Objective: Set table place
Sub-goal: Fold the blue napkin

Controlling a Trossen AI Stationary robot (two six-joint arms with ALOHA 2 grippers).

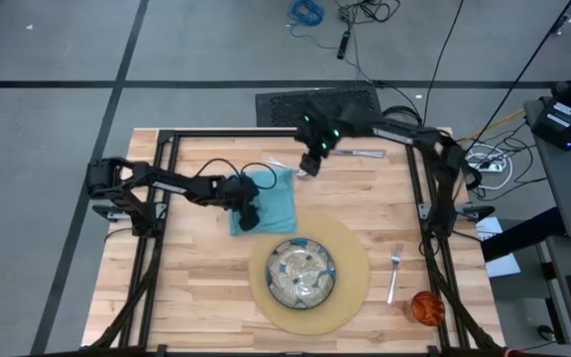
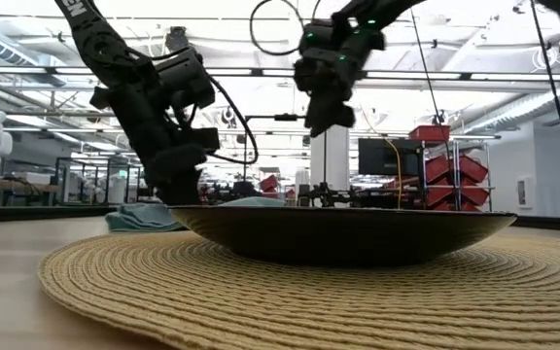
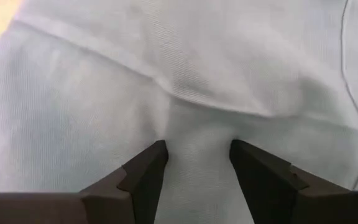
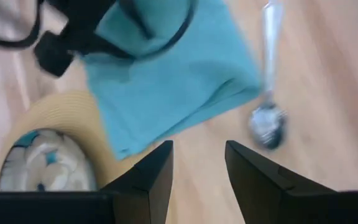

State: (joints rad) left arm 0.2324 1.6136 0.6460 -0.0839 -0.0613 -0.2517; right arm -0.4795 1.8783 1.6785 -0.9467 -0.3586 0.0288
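A teal napkin (image 1: pixel 274 194) lies flat on the table (image 1: pixel 196 288), behind the round tan placemat (image 1: pixel 350 288) that bears the green-patterned plate (image 1: pixel 302 274). My left gripper (image 1: pixel 251 216) is down on the napkin's near left part, fingers open (image 3: pixel 197 171). My right gripper (image 1: pixel 309 166) is open and empty (image 4: pixel 199 168); it hovers high over the table beside the napkin's far right corner, near the spoon (image 4: pixel 267 121). The knife (image 1: pixel 365 153) lies at the far edge. The fork (image 1: pixel 395 268) and orange cup (image 1: pixel 426 307) are to the right of the placemat. My left gripper comes at the napkin from above, slanting in from the table's left. Its two open fingertips (image 3: pixel 146 167) stand on the cloth of the near left part (image 3: pixel 197 137), with a strip of cloth between them. The napkin lies on the table, creased just ahead of the fingers.
The black table frame (image 1: pixel 167 149) runs along the edges. A keyboard (image 1: pixel 295 104) sits off to the table's right. Bare wood (image 1: pixel 186 297) lies left of the placemat.
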